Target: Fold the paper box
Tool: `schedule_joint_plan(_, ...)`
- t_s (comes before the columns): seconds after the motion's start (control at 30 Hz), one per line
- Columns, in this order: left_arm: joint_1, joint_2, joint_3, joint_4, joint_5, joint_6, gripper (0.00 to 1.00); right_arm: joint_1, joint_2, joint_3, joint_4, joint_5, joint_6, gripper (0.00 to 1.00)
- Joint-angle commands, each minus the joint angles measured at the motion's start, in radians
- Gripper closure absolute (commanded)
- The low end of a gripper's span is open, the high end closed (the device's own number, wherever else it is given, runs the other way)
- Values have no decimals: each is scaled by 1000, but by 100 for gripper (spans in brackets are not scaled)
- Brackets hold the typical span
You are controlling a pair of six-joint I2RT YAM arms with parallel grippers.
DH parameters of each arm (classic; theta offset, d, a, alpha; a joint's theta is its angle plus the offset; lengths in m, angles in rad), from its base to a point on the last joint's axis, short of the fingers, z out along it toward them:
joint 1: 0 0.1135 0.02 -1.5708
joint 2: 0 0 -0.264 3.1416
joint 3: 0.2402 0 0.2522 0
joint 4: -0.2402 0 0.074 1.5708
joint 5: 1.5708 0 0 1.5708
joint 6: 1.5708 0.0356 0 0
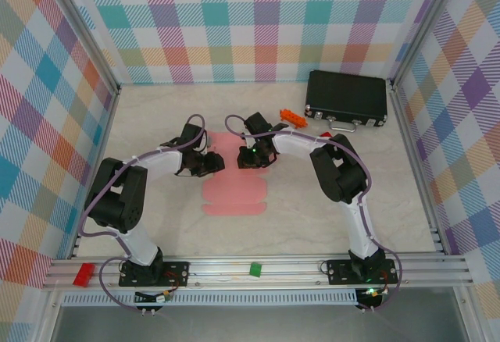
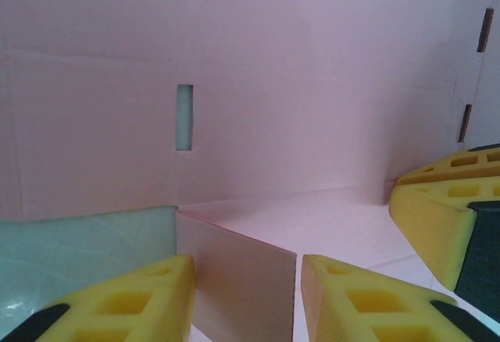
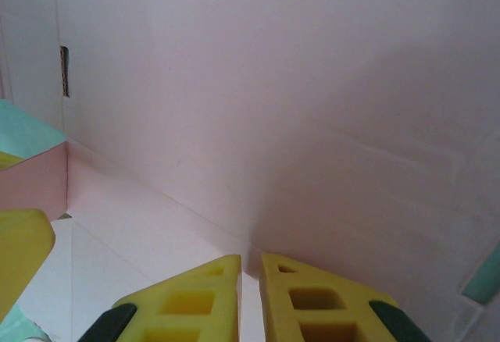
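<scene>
A pale marbled surface (image 1: 351,201) sits inside plaid walls, with a black case (image 1: 346,97) at its far right. The left end effector (image 1: 215,162) is open to a moderate width. In its wrist view the yellow fingers (image 2: 148,299) stand on either side of a short raised pink flap (image 2: 242,279), though whether they touch it cannot be told. The right end effector (image 1: 248,157) faces it from just beside. Its fingers (image 3: 195,299) are drawn almost together, with nothing visible in the thin gap, and they are low over a flat pink panel.

Both belong to the paper box (image 1: 233,197), a pink sheet whose long axis runs near to far at the middle of the surface. Its near half lies flat toward the bases, and its far end lies under the 2 end effectors. Directly ahead of each wrist camera lies a slotted pink panel (image 2: 312,84). The left arm appears the better placed to turn the flap toward that panel.
</scene>
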State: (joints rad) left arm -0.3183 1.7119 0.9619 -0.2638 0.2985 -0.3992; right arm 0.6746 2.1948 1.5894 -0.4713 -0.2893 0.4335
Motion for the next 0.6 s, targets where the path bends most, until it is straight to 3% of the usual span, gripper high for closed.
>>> schedule_joint_plan(0.0,-13,15,25,-43,25,16,60,5,44,3,-25,12,8,83)
schedule_joint_plan(0.27,-16,9,34,-51,38,20,61,5,26,-6,-14,19,15,83)
schedule_joint_plan(0.57,-16,-101,87,-161,-101,52,56,4,-68,-13,-3,34,27,81)
